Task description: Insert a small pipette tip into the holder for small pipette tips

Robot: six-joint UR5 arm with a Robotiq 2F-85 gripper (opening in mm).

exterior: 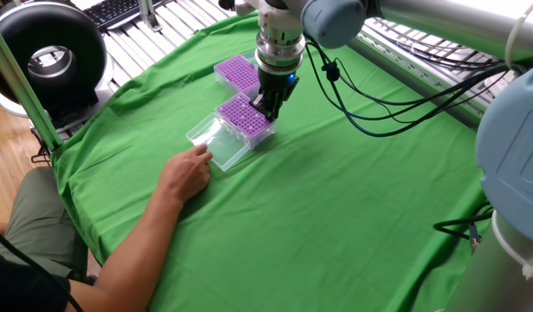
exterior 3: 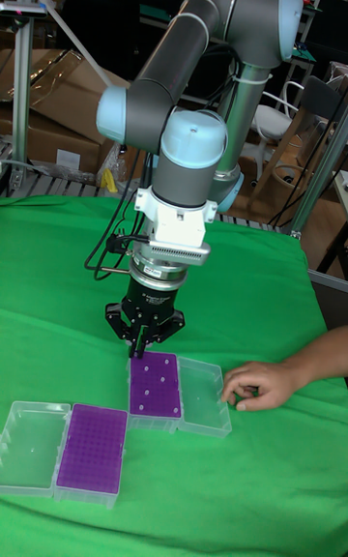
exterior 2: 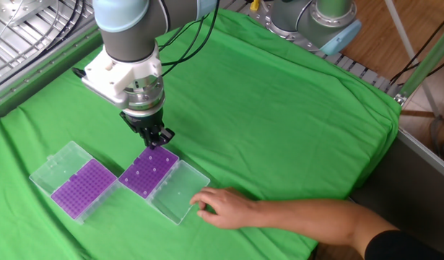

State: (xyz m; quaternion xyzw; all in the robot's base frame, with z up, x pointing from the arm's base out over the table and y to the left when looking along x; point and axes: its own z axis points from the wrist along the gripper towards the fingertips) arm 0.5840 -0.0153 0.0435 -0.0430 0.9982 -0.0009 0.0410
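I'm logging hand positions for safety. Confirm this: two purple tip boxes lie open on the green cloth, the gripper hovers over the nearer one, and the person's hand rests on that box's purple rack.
One detail is wrong. The hand rests at the edge of the box's clear lid, not on the purple rack, as the other fixed view shows. Otherwise correct: both boxes lie open on the green cloth, with the gripper over that rack.

We saw a green cloth [exterior 2: 279, 108], two purple racks [exterior 2: 148, 172] [exterior 2: 81, 189] with clear lids [exterior 2: 180, 191], and a grey-and-blue arm [exterior 3: 193, 54].
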